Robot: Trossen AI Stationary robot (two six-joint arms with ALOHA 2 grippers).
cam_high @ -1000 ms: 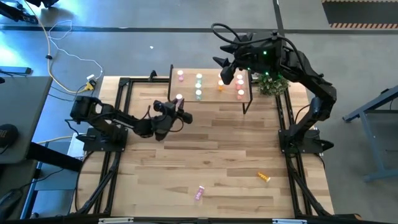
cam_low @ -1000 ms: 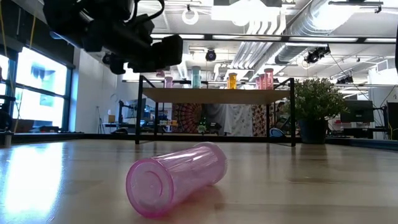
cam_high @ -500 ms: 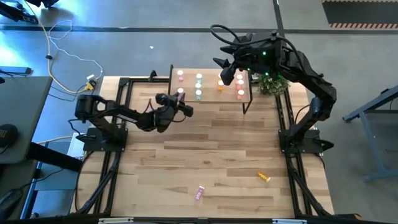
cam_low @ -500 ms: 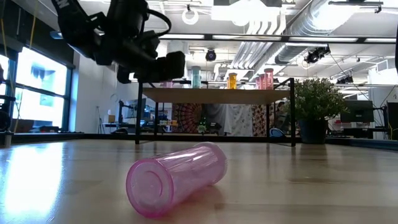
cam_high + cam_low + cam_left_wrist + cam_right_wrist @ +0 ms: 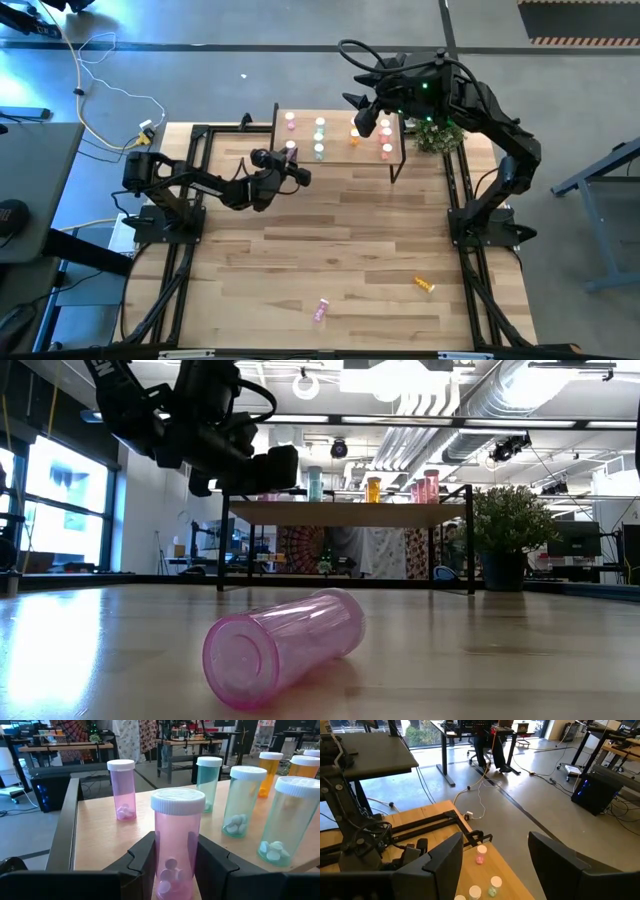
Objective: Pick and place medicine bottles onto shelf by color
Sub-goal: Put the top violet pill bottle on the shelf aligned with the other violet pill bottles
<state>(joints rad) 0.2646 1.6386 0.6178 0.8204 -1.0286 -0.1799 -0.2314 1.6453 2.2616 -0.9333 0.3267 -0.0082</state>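
Note:
My left gripper (image 5: 293, 166) is shut on a pink medicine bottle (image 5: 176, 827) with a white cap, over the near left part of the shelf (image 5: 340, 142). It also shows in the low view (image 5: 272, 466), level with the shelf top. Upright on the shelf board (image 5: 97, 837) stand a pink bottle (image 5: 122, 790), pale green ones (image 5: 243, 800) and orange ones (image 5: 270, 769). My right gripper (image 5: 492, 865) is open and empty, high above the shelf's far right (image 5: 363, 118). My left gripper pinches the pink bottle's lower body (image 5: 175, 851) between its two fingers (image 5: 145, 860). The fingers lie level and come from the table's left side toward the shelf. The bottle stands upright, cap up. The fingers hide its bottom, so I cannot tell whether it rests on the board.
A pink bottle (image 5: 321, 310) lies on its side near the table's near edge, large in the low view (image 5: 285, 645). An orange bottle (image 5: 426, 285) lies at the near right. A small green potted plant (image 5: 437, 135) stands right of the shelf.
My left gripper has carried the pink bottle toward the table's far edge and a little right, up to the shelf's near left part, keeping it upright. In the last half second it has hardly moved.

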